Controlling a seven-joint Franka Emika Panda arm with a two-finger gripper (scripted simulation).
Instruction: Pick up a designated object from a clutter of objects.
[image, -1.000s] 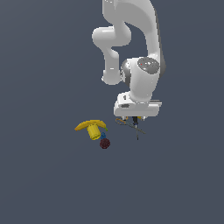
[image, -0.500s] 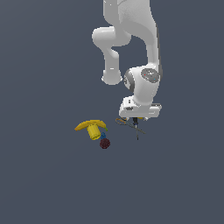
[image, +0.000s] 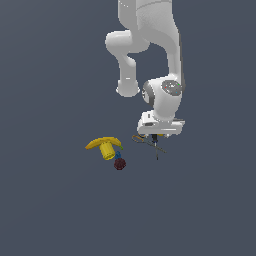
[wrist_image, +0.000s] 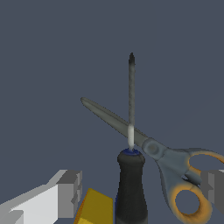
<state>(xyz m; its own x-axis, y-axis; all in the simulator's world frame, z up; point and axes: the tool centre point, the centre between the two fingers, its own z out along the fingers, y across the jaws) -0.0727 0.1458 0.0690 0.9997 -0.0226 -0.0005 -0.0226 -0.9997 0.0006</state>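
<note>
Because the slim screwdriver with its dark blue-black handle and thin grey shaft (wrist_image: 130, 175) lies between the spread fingers (wrist_image: 69, 193) of the white gripper (wrist_image: 142, 190), the hand looks lined up to close on the handle (nothing clamped yet). Crossing its shaft are orange-handled grey scissors (wrist_image: 175, 168); a small yellow block (wrist_image: 94, 208) sits just beside the handle.

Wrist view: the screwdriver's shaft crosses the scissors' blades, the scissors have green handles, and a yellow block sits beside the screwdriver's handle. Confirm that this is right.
One detail is wrong: the scissors have orange handles, not green, as the wrist view shows. The rest holds: the screwdriver has its shaft crossing the scissors' blades, and the yellow block sits beside the screwdriver's handle.
</note>
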